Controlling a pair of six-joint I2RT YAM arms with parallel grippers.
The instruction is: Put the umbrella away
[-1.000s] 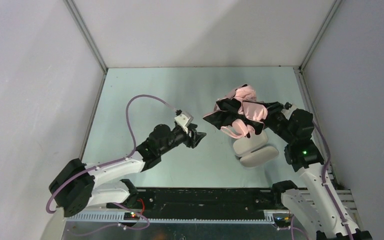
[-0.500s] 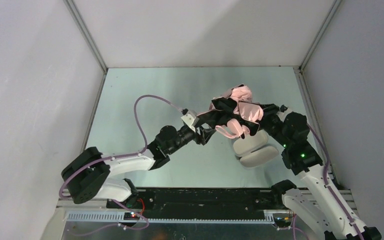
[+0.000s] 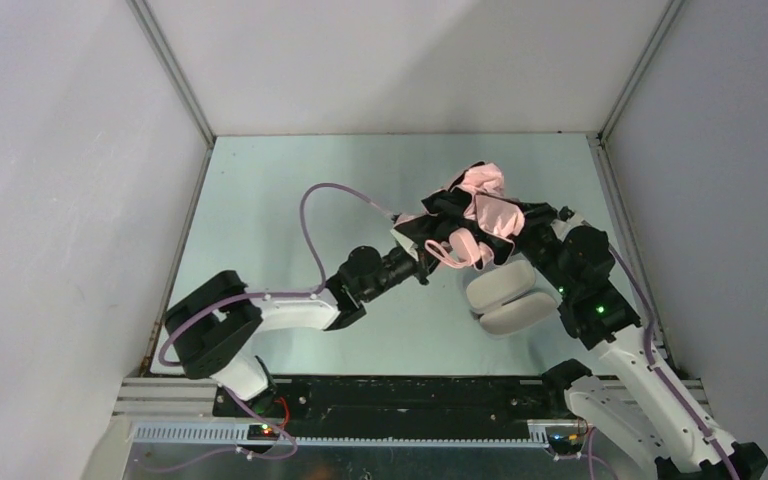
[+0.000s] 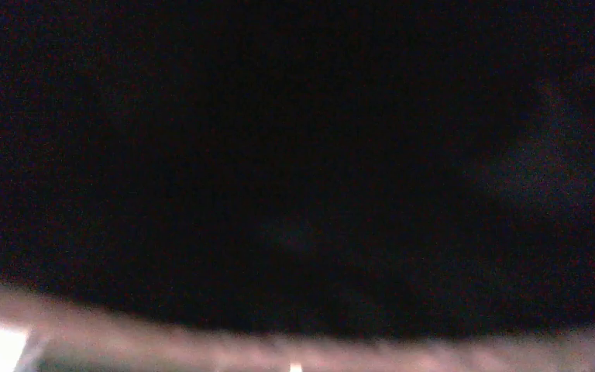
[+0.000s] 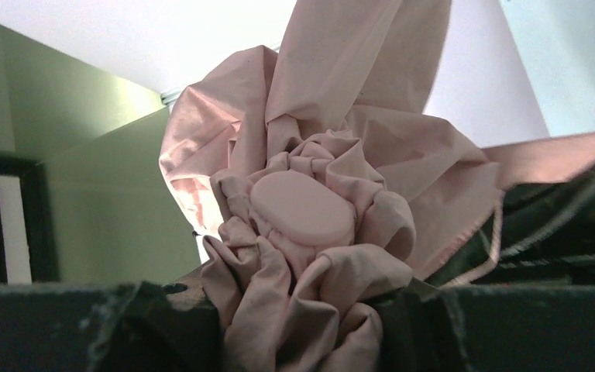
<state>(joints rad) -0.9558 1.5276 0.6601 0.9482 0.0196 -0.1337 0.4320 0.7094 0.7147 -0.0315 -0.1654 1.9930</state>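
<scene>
Brought across, the left gripper point(image 3: 422, 252) is clamped tight on the umbrella point(image 3: 485, 215), which is pinched part-closed by the right gripper point(image 5: 298, 325). Folding is thereby enabled

White arms point(image 3: 290, 312), black joints point(image 3: 365, 268), purple cables point(image 3: 345, 188)

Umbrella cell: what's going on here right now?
Both arms are on the umbrella, a loose, unfolded bunch of pink fabric with its dark underside showing, over the table. The right gripper is clamped on bunched pink fabric. The left gripper is shut at the canopy's dark edge. Its wrist view is almost black, so I can't tell if it has fabric pinched. The pale hard case lies on the table nearer the arms, ungripped.
</scene>
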